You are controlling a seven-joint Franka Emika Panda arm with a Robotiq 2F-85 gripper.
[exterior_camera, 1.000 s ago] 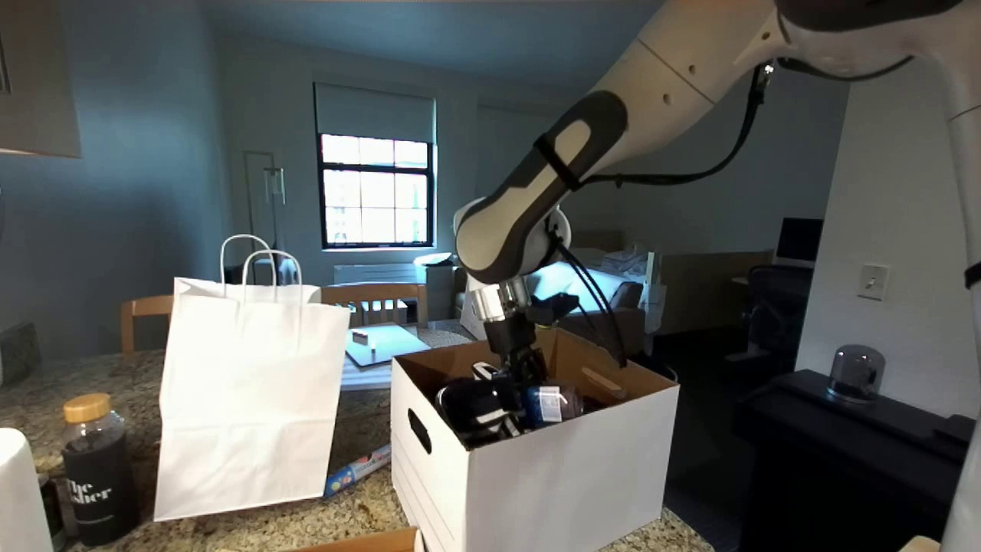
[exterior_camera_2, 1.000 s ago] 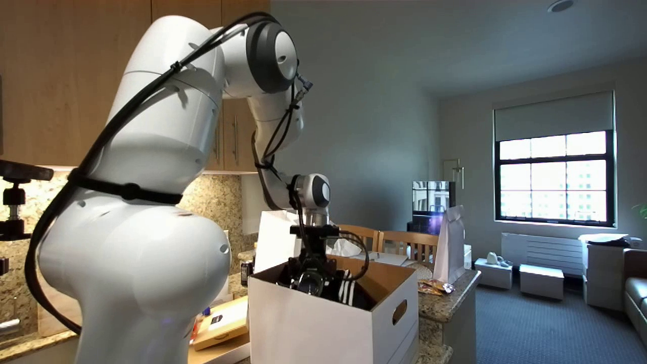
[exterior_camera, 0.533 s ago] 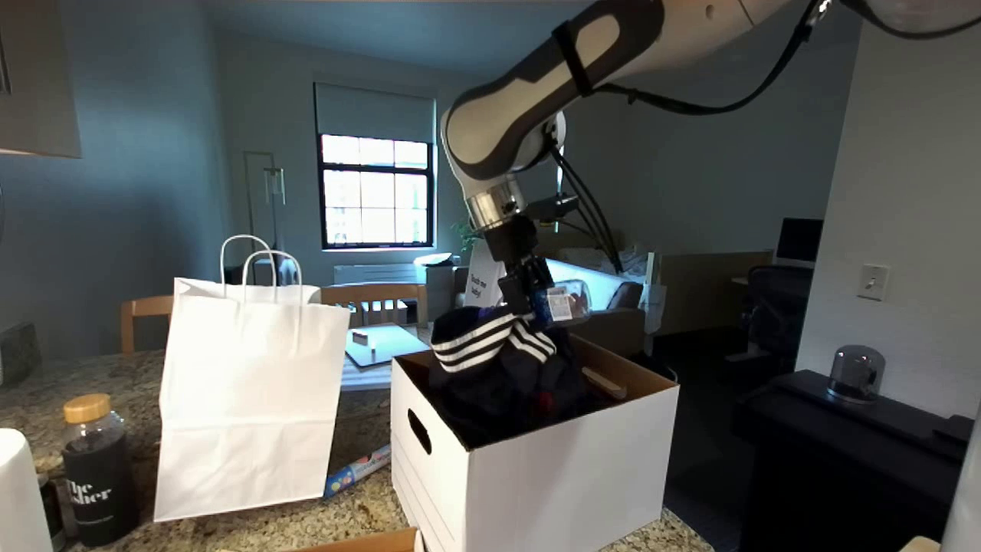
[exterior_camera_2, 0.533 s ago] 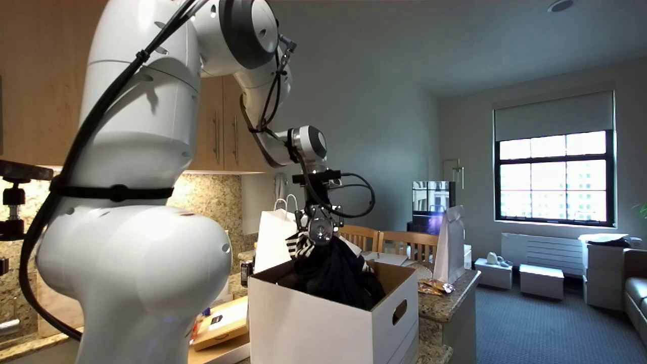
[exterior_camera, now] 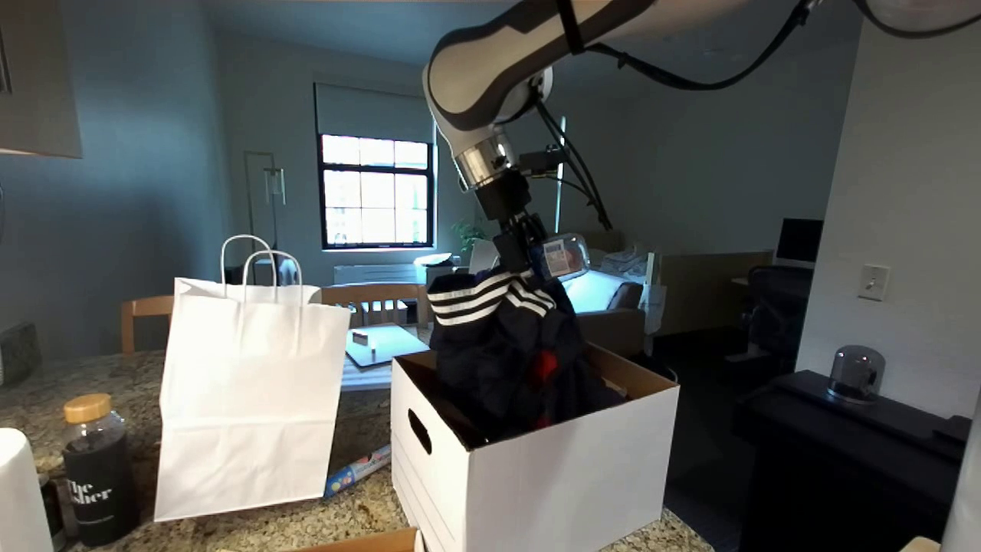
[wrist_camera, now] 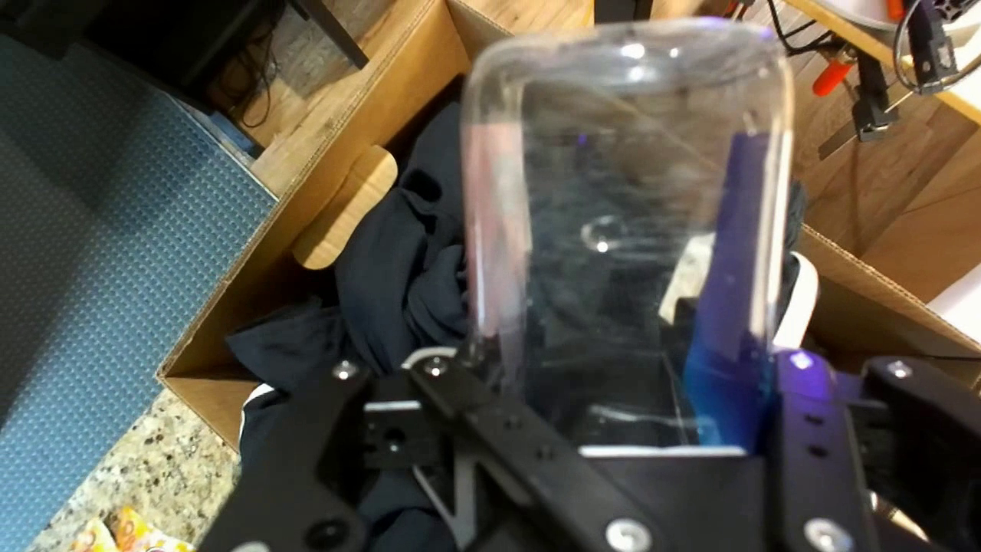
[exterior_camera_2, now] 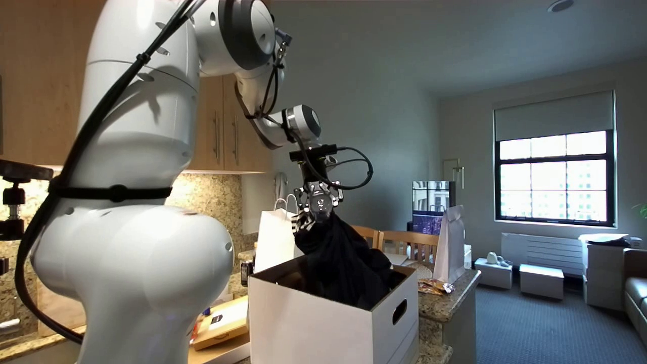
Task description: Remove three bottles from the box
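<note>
One clear bottle (wrist_camera: 625,192), in my gripper (exterior_camera_2: 319,200).
Jaws part-spread, clamped about it; striped dark cloth (exterior_camera: 490,353) hangs below, into box (exterior_camera: 567,491).

A speckled counter (exterior_camera: 354,509) bears the box (exterior_camera: 567,479) and paper bag (exterior_camera: 249,402).

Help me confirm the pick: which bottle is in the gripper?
The clear bottle, held sideways above the box by the gripper; the tan-capped dark bottle stands upright on the counter.
</note>
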